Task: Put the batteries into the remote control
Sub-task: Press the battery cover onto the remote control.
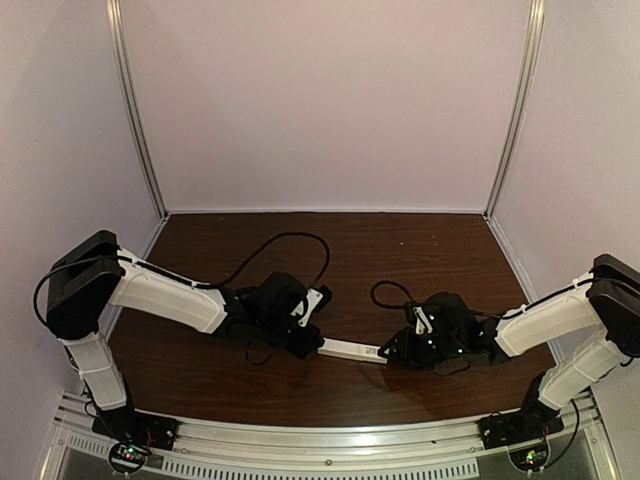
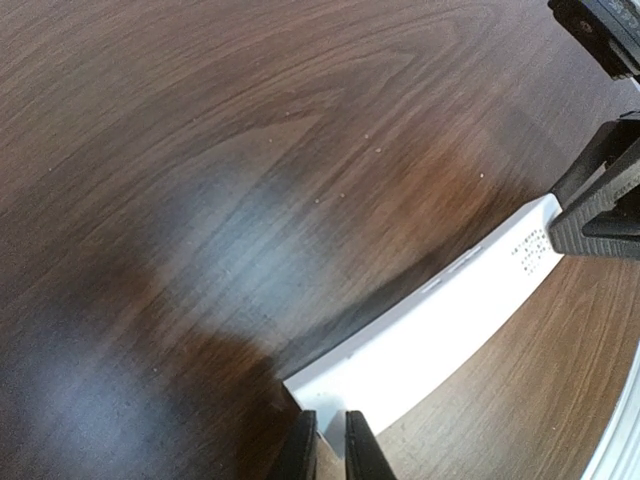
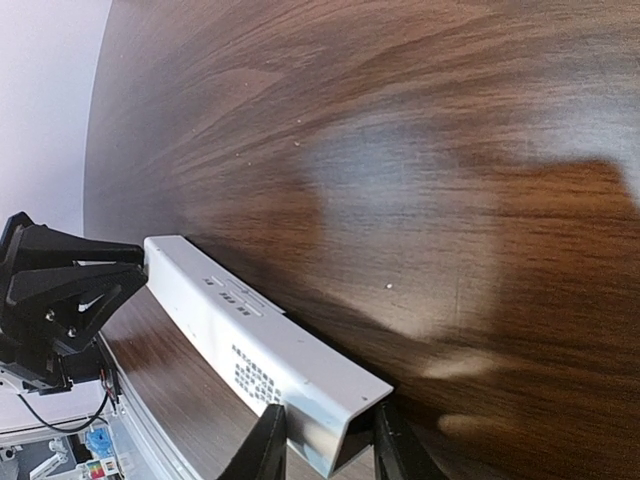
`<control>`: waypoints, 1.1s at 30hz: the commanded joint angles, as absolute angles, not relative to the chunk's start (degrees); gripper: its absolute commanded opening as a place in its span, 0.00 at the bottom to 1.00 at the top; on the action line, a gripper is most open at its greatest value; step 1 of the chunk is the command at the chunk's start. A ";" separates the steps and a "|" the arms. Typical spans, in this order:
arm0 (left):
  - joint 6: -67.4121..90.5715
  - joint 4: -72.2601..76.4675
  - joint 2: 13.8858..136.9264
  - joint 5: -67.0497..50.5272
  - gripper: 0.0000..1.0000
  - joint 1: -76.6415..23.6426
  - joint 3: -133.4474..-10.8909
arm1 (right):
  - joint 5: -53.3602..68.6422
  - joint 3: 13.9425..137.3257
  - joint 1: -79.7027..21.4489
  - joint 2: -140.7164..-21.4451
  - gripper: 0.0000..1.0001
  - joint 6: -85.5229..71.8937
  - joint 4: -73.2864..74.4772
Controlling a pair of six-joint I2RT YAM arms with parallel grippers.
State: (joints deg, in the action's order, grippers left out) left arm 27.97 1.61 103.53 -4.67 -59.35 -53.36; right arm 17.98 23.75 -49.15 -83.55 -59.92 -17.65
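Both arms reach in toward the middle of the desk, meeting near its front edge. The remote control is a slim white bar lying almost level between them, slanted slightly down to the right in the top view.

The left claw is clenched on the remote's left end. In the left wrist view its two dark fingers sit close together at the bottom of the frame, with the corner of the white bar pinched between them.

The right claw is clenched on the other end. In the right wrist view its fingers straddle the near end of the bar, one on each long side. That end looks dark and hollow under the white top face.

Small grey printed marks show on the remote's top, nearer the right claw. There are a few raised lines further along.

A dark shadow runs along the bar on the brown wood. I can't tell whether the bar touches the desk or hangs just off it.

A black cable loops over the left wrist, and a smaller one curls by the right wrist.
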 commanded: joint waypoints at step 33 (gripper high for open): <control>-3.53 -15.47 101.66 -18.06 0.88 -59.41 -66.45 | 20.48 25.82 -34.73 -60.19 0.78 -44.48 -2.58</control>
